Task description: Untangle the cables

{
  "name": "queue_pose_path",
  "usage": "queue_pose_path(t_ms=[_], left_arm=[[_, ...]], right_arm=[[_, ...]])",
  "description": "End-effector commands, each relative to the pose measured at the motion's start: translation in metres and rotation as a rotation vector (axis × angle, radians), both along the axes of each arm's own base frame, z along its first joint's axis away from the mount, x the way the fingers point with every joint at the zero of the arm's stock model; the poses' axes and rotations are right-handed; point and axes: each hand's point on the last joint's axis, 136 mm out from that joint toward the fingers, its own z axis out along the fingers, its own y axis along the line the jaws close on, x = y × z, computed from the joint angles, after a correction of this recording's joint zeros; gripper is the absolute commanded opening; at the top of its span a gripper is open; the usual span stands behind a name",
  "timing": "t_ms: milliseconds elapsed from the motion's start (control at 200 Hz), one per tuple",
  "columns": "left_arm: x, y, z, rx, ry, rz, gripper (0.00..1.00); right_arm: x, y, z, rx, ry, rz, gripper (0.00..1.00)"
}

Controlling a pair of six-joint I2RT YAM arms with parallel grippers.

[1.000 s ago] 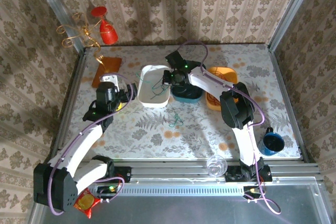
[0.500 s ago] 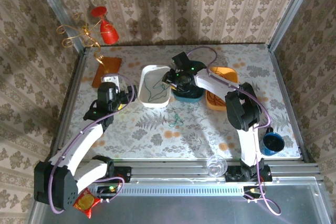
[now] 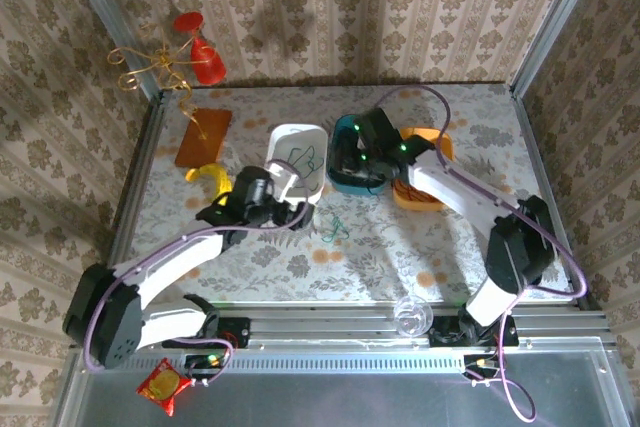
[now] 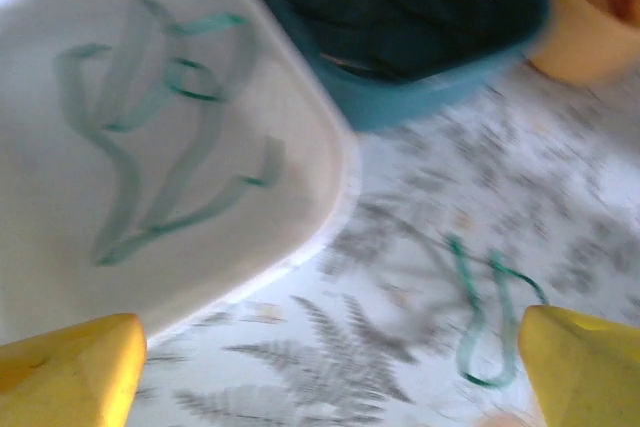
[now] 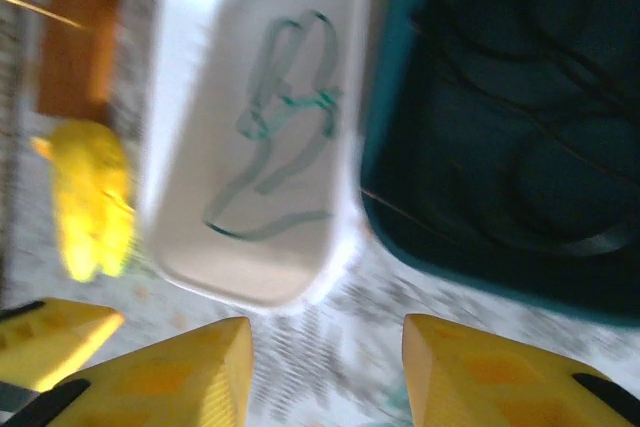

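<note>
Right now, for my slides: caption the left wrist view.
Open left gripper above a loose green cable on the table, beside a white tray holding a second green cable.

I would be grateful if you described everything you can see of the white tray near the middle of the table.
The white tray is a shallow, rounded rectangle with a raised rim, smooth and matte like plastic or foam. It lies flat on the floral table cover, its long sides running toward the back wall. A thin green cable lies loosely looped inside. The teal bin sits close along its right side; whether they touch is unclear.
</note>
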Motion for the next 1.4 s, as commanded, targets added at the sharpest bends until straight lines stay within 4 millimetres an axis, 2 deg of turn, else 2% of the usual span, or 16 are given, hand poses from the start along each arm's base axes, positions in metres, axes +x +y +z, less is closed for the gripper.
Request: queue_pose_path(t_ms=[0, 90, 205, 360, 505, 610, 735, 760, 790, 880, 1100, 1165, 1250, 1390], left_arm=[[-0.025, -0.046, -0.009, 0.012, 0.034, -0.227, 0.93], [-0.032, -0.072, -0.025, 0.041, 0.057, -0.282, 0.84], [-0.020, -0.089, -0.046, 0.090, 0.045, -0.248, 0.69], [-0.004, -0.096, -0.069, 0.134, 0.061, -0.182, 0.58], [-0.005, -0.094, -0.086, 0.181, 0.094, -0.182, 0.50], [-0.009, -0.097, -0.092, 0.182, 0.125, -0.203, 0.34], [-0.014, -0.101, -0.094, 0.177, 0.156, -0.226, 0.09], [-0.015, -0.101, -0.094, 0.173, 0.159, -0.230, 0.05], [-0.015, -0.101, -0.091, 0.166, 0.153, -0.232, 0.00], [-0.012, -0.102, -0.074, 0.129, 0.131, -0.228, 0.00], [-0.010, -0.094, 0.014, -0.205, 0.125, -0.287, 0.00], [-0.012, -0.090, 0.033, -0.264, 0.132, -0.308, 0.00], [-0.010, -0.084, 0.047, -0.309, 0.133, -0.311, 0.00], [-0.009, -0.079, 0.054, -0.325, 0.119, -0.298, 0.00]], right_arm=[[-0.029, -0.049, -0.038, -0.205, 0.059, -0.012, 0.45], [-0.041, -0.068, -0.047, -0.213, 0.087, -0.046, 0.44], [-0.047, -0.081, -0.049, -0.202, 0.090, -0.080, 0.44], [-0.049, -0.086, -0.045, -0.189, 0.072, -0.096, 0.43], [-0.053, -0.087, -0.046, -0.186, 0.070, -0.096, 0.43], [-0.055, -0.089, -0.046, -0.185, 0.067, -0.095, 0.43], [-0.057, -0.091, -0.049, -0.199, 0.072, -0.094, 0.43], [-0.057, -0.092, -0.040, -0.183, 0.046, -0.097, 0.43], [-0.058, -0.092, -0.038, -0.180, 0.040, -0.094, 0.43], [-0.058, -0.090, -0.035, -0.170, 0.023, -0.070, 0.43], [-0.067, -0.050, -0.026, -0.021, 0.001, 0.169, 0.42], [-0.069, -0.035, -0.021, 0.062, -0.005, 0.234, 0.42], [-0.070, -0.016, -0.007, 0.191, -0.032, 0.306, 0.42], [-0.066, 0.002, 0.010, 0.323, -0.067, 0.351, 0.42]])
